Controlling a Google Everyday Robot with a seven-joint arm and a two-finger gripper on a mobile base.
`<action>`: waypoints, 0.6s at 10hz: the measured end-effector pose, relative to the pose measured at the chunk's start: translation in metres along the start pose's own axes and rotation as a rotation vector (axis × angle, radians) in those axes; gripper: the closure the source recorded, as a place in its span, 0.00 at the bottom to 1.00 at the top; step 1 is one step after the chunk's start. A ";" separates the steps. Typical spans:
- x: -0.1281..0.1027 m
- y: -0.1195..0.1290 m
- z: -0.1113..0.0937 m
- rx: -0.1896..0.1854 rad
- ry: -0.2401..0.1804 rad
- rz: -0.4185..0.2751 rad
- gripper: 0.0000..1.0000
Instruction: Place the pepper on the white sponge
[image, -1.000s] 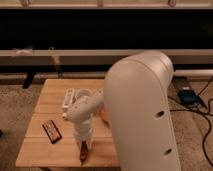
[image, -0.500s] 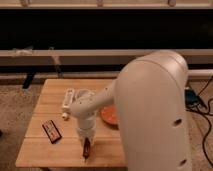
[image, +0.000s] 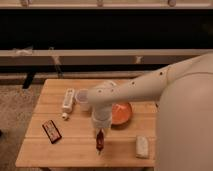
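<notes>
My gripper (image: 100, 133) points down over the front middle of the wooden table (image: 75, 150). It is shut on the pepper (image: 100, 141), a slim dark red-brown piece that hangs upright from the fingers well above the table top. The white sponge (image: 142, 146), a small pale rounded block, lies flat near the table's front right corner. It is to the right of the pepper and apart from it.
An orange bowl (image: 122, 113) sits just behind and to the right of the gripper. A white cup (image: 82, 99) and a long white stick (image: 68, 100) are at the back left. A flat dark bar with red markings (image: 51, 131) lies at the front left. My arm's bulky body (image: 185, 120) fills the right side.
The gripper has carried the pepper to the right, toward the sponge. The arm's body has shifted right, so the orange bowl and the sponge now show.
</notes>
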 end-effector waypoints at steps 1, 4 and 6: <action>0.003 -0.019 -0.005 -0.004 -0.007 -0.002 0.84; 0.009 -0.085 -0.007 -0.012 -0.023 0.034 0.84; 0.008 -0.122 -0.006 -0.022 -0.040 0.077 0.84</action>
